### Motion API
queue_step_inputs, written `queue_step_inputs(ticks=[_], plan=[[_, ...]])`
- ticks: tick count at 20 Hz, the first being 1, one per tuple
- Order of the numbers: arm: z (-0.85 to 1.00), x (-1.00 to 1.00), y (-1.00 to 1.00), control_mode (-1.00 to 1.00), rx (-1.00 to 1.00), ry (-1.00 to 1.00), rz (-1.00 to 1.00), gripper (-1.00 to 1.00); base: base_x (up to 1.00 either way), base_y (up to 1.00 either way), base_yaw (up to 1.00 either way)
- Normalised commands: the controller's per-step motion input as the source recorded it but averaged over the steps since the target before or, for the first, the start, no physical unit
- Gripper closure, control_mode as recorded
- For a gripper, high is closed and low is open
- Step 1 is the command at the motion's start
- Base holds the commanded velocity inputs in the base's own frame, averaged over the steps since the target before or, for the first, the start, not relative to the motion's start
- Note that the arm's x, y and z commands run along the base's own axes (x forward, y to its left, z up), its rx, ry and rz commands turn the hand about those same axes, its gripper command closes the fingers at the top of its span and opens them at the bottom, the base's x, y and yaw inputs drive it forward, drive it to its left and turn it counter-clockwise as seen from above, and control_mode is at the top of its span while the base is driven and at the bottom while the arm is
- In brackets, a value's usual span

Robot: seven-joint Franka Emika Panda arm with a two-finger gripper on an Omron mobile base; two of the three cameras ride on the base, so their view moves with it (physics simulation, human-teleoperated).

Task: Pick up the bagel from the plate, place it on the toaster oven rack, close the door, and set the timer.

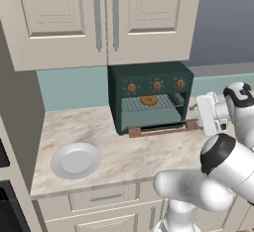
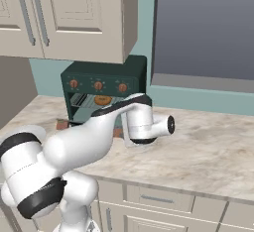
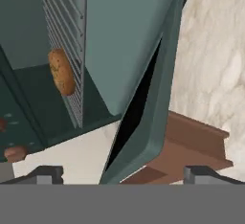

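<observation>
Nearest the base, the white arm bends up from below and reaches toward the right end of the oven (image 1: 150, 94), its hand (image 3: 122, 174) released, the two dark fingertips (image 3: 45, 174) standing wide apart with nothing between them. In the hand view, rolled on its side, the door (image 3: 152, 108) hangs open directly ahead of the fingertips, its dark green frame running up between them, and its copper-brown handle (image 3: 194, 141) sits just beyond the right fingertip; I cannot tell whether either fingertip touches the door or handle. In the left base view the hand is at the right end of the lowered door, beside the handle (image 1: 161, 129) that lies along the door's front edge over the marbled surface (image 1: 124, 151). To the left on that surface, well apart from the hand and near the front edge, the plate (image 1: 76, 160) lies bare. Beyond the door, inside the oven's cavity, the rack (image 1: 149, 103) spans nearly the full width, and the bagel (image 1: 149, 100) rests on it, about mid-width. From the hand's camera the bagel (image 3: 61, 72) appears against the wire rack (image 3: 69, 55), deeper in the oven than the door and to the left of the fingertips, clear of them. In the right base view the bagel (image 2: 102, 99) shows through the opening just above the arm's forearm. Three copper knobs (image 1: 157, 85) line the panel above the cavity, and pale cabinets (image 1: 99, 18) hang over the oven.
</observation>
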Motion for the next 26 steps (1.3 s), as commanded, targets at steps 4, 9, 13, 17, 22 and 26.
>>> queue_step_inputs(ticks=[4, 9, 13, 17, 22, 26], plan=[[0.00, 0.48, 0.48, -1.00, 0.00, -0.28, -0.19, -1.00, 0.00, 0.00, 0.00], [-0.01, 0.50, 0.55, -1.00, 0.00, -0.28, -0.21, -1.00, 0.00, 0.00, 0.00], [-0.07, 0.41, 0.49, -1.00, 0.00, -0.28, -0.22, -1.00, 0.00, 0.00, 0.00], [-0.15, 0.32, 0.42, -1.00, 0.00, -0.26, -0.23, -1.00, 0.00, 0.00, 0.00], [-0.17, 0.40, 0.38, -1.00, 0.00, -0.22, -0.23, -1.00, 0.00, 0.00, 0.00], [-0.14, 0.42, 0.28, -1.00, 0.00, -0.20, -0.23, -1.00, 0.00, 0.00, 0.00]])
